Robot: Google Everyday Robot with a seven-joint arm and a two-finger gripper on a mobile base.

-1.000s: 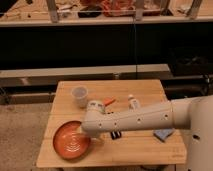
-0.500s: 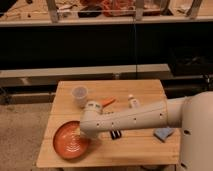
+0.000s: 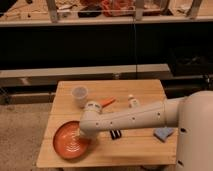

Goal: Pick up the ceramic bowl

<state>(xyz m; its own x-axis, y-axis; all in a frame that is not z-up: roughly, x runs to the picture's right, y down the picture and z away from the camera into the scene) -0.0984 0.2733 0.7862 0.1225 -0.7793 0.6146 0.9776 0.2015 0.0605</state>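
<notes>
The ceramic bowl point(image 3: 69, 142) is a wide, shallow orange-red dish with pale rings inside. It sits on the front left part of the wooden table point(image 3: 125, 89). My white arm point(image 3: 132, 119) reaches in from the right across the table. The gripper point(image 3: 82, 134) is at the bowl's right rim, pointing down, largely hidden behind the wrist. The bowl rests flat on the table.
A translucent whitish cup point(image 3: 80, 95) stands behind the bowl. An orange item point(image 3: 108, 102) and a small white bottle point(image 3: 132, 101) lie mid-table. A black object point(image 3: 116, 134) lies under the arm and a blue cloth point(image 3: 163, 133) at the right. A dark shelf unit stands behind the table.
The arm's end has shifted slightly left and down onto the bowl's right rim. The bowl has not moved.
</notes>
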